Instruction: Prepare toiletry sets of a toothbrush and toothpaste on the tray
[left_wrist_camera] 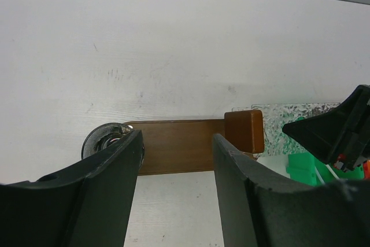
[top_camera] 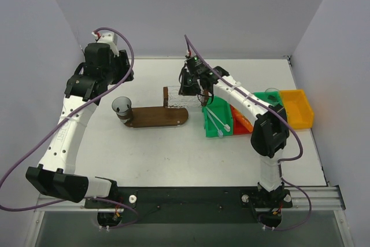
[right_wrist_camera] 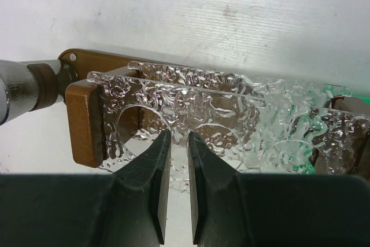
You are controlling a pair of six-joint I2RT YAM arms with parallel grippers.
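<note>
One tray (top_camera: 159, 117) mid-table; one cup (top_camera: 122, 106) at its 9 o'clock end; two toothbrushes (top_camera: 218, 121) in green bin (top_camera: 214, 135) at 3 o'clock; left gripper (left_wrist_camera: 176, 143) part open, empty; right gripper (right_wrist_camera: 178, 137) pinching one clear rack (right_wrist_camera: 243, 108).

A flat white desk (top_camera: 173, 154) shows faint grey scuff marks. Plain pale grey walls (top_camera: 202, 10) enclose it at the back and on both sides. A silver aluminium rail (top_camera: 312, 198) runs along its near edge. Lighting is even, with soft shadows.
</note>
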